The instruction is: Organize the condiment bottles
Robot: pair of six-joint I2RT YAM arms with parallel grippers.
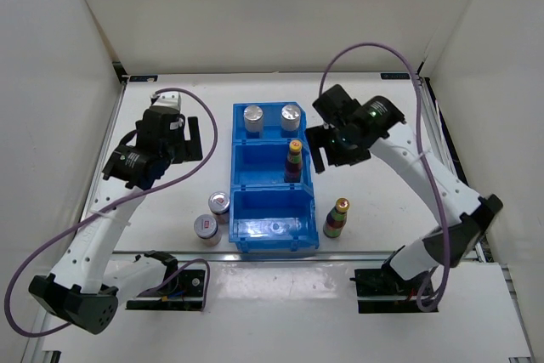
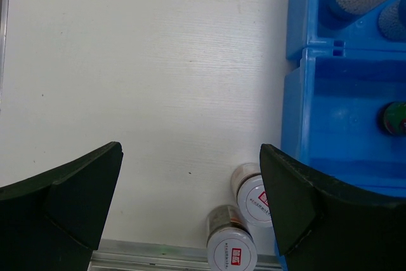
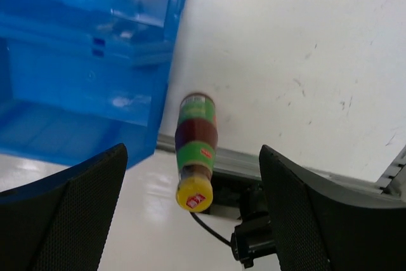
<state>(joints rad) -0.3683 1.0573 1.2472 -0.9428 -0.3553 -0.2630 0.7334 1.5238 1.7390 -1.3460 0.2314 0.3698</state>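
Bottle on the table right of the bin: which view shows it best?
Right wrist: the bottle sits mid-frame, whole, yellow cap and label clear. Top view shows it small, upright beside the bin. Left wrist misses it.

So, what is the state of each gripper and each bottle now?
left gripper: open, empty
right gripper: open, empty
binned cylinders: upright, far compartment of blue bin
binned bottle: upright, middle compartment
loose bottle: upright on table, right of bin
loose cylinders: upright on table, left of bin
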